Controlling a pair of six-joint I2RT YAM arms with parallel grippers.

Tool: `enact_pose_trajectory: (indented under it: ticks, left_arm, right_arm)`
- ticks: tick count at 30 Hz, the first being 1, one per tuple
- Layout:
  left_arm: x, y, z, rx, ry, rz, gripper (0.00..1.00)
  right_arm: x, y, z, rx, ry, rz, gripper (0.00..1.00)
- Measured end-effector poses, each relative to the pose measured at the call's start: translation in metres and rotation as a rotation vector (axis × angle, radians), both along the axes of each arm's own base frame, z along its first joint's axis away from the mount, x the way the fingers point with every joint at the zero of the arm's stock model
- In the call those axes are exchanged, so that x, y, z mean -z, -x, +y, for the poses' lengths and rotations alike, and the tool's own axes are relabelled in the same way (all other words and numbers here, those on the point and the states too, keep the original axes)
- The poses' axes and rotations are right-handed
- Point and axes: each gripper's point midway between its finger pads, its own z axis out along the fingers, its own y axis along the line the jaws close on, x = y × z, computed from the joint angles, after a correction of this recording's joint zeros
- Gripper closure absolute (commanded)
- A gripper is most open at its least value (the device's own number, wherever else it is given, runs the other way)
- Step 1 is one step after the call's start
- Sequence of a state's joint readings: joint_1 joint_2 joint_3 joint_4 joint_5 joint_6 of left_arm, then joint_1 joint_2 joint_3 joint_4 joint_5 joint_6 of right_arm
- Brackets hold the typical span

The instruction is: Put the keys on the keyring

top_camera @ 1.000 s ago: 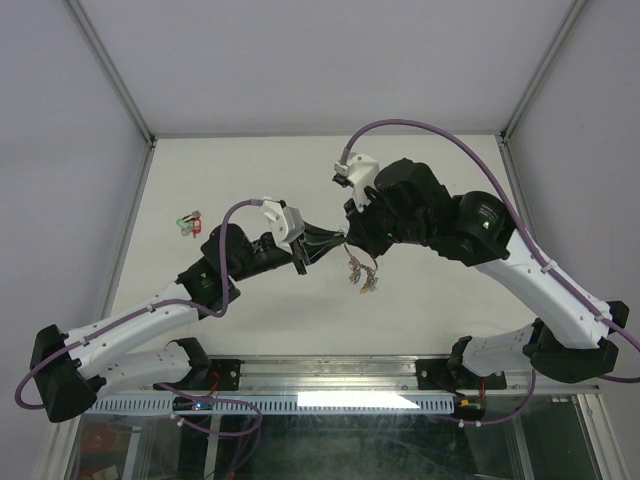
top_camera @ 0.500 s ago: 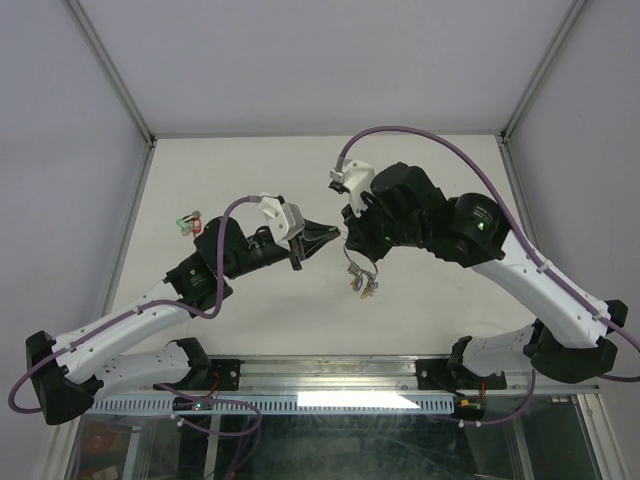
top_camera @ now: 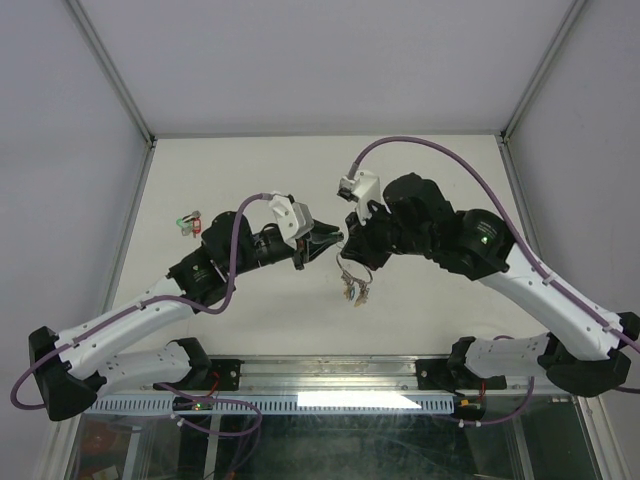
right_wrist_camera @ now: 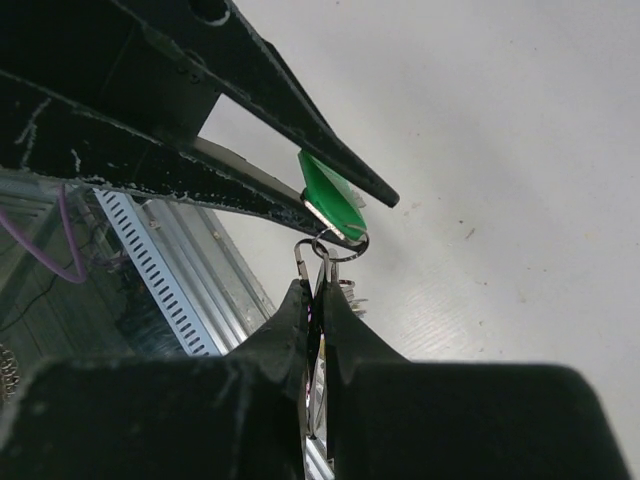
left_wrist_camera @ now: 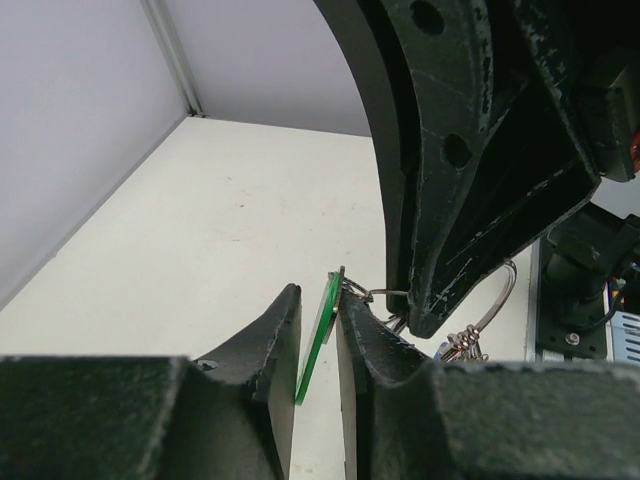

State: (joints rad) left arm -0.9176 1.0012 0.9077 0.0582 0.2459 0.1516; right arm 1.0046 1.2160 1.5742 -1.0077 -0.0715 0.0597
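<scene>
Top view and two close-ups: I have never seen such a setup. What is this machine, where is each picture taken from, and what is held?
Two robot arms stand at a white table. The wide picture looks down from above; each close-up comes from a camera on one wrist. The right gripper is shut on the keyring, small keys dangling beneath. The left gripper has a green key tag between its slightly parted jaws; how firmly, I cannot tell. A small green-and-red item lies at the table's left.
</scene>
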Motion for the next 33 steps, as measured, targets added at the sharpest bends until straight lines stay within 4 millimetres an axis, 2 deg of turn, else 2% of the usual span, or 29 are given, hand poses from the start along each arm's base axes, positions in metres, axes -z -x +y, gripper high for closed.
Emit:
enact_pose_trajectory:
  ticks: [13,17,26,33]
  left_arm:
    - [0.0,0.007,-0.002,0.048,-0.012,-0.009,0.55]
    - [-0.001,0.007,-0.002,0.047,-0.01,-0.01,0.48]
    - [-0.011,0.008,0.0,0.037,0.015,-0.014,0.45]
    - [-0.02,0.007,0.01,-0.001,0.019,-0.011,0.43]
  right_arm:
    - [0.001,0.017,0.013,-0.042,-0.259,0.037,1.0]
    - [-0.006,0.023,0.02,-0.055,-0.361,0.042,1.0]
    - [-0.022,0.026,0.022,-0.036,-0.559,0.005,1.0]
    - [-0.048,0.018,0.015,0.015,-0.67,-0.065,1.0]
